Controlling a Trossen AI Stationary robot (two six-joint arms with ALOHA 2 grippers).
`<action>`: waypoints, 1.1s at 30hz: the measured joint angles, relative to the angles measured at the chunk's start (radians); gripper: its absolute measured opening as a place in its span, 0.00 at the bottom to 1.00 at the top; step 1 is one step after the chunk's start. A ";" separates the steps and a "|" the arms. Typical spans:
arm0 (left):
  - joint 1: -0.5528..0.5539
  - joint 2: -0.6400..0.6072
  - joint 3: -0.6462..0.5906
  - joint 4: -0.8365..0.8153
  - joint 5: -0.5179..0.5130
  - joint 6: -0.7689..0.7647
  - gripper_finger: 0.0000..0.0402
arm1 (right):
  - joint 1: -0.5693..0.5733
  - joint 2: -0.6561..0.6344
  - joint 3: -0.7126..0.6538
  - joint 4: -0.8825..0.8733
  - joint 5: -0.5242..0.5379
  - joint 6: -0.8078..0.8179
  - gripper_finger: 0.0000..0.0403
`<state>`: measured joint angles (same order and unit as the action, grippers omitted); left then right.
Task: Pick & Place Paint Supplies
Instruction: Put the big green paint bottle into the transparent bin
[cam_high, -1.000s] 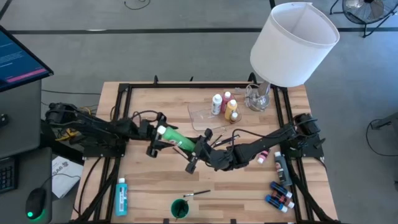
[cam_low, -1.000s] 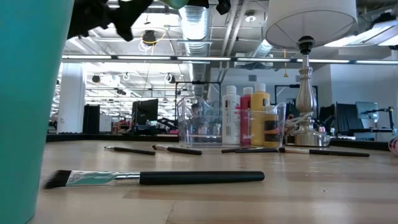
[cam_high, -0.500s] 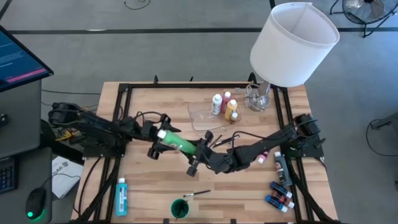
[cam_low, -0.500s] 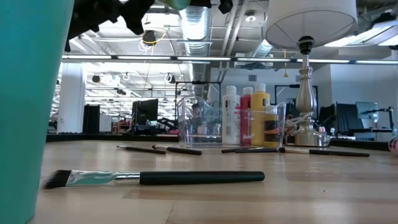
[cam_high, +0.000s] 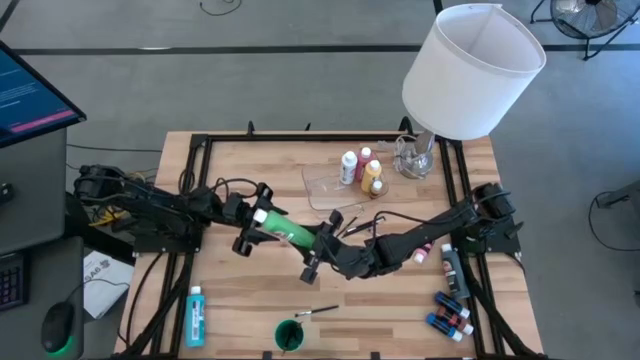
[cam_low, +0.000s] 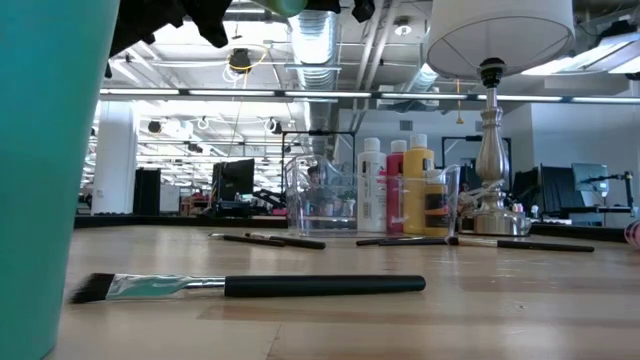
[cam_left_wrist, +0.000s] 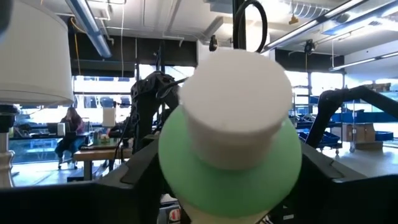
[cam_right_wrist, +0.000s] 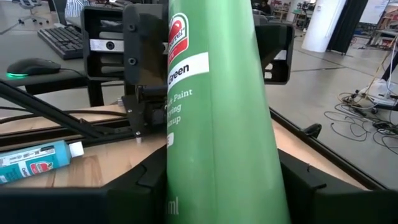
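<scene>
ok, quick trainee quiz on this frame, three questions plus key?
1. What does the right tool grip above the table? A) red bottle B) green bottle C) brush
2. True or false: the flat brush lies on the table close to the teal cup.
3. How many upright bottles stand grouped near the lamp?

Key: 1 B; 2 true; 3 four.
</scene>
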<state>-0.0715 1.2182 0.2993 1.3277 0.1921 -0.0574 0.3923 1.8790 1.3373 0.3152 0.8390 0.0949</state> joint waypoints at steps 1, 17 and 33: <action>0.000 0.000 0.000 0.000 0.000 0.000 0.49 | 0.000 0.000 0.000 -0.001 0.000 0.000 0.47; -0.002 0.001 0.008 -0.074 -0.047 -0.025 0.30 | 0.026 -0.017 0.002 -0.153 -0.002 -0.055 0.55; -0.004 0.015 0.345 -0.716 -0.393 0.103 0.29 | 0.216 -0.207 -0.028 -0.723 0.256 0.295 0.59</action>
<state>-0.0756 1.2335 0.6444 0.6120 -0.2008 0.0459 0.6084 1.6724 1.3090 -0.4078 1.0951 0.3904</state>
